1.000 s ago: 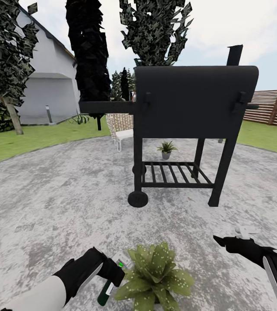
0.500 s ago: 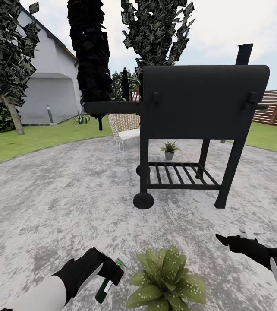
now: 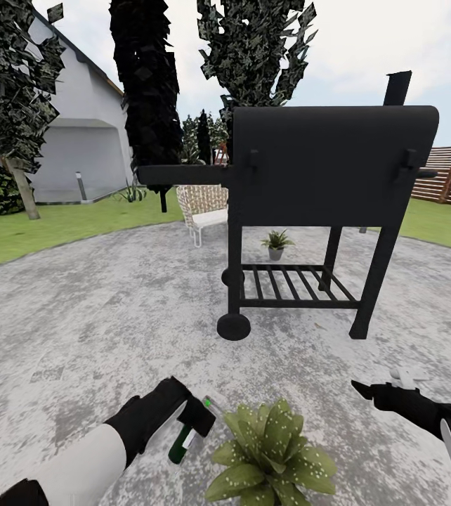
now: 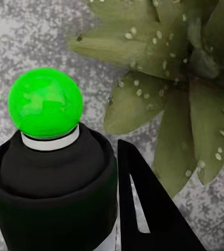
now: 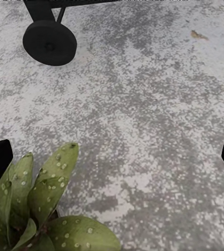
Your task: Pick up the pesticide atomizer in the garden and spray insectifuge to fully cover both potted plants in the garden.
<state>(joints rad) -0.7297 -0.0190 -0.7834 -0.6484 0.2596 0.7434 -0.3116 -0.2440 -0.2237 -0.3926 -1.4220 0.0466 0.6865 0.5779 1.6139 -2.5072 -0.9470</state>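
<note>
Left claw [image 3: 196,420] pinching the pesticide atomizer [image 3: 183,444] just beside the speckled potted plant [image 3: 271,450] on the stone patio [image 3: 92,316].
The left arm reaches forward and inward, bottle tilted, its green-lit spray head [image 4: 45,103] aimed at the broad leaves; the right claw [image 3: 366,388] hangs low at the far side of that plant, fingers spread and bare. Grey patio stretches ahead, ringed by lawn [image 3: 57,225], with a white house [image 3: 78,133], trees and a slatted fence [image 3: 447,172] beyond. A black grill [image 3: 324,183] on wheels stands mid-patio, partly screening the thinner-leaved potted plant [image 3: 276,244] and a wicker chair [image 3: 201,207] behind it.
</note>
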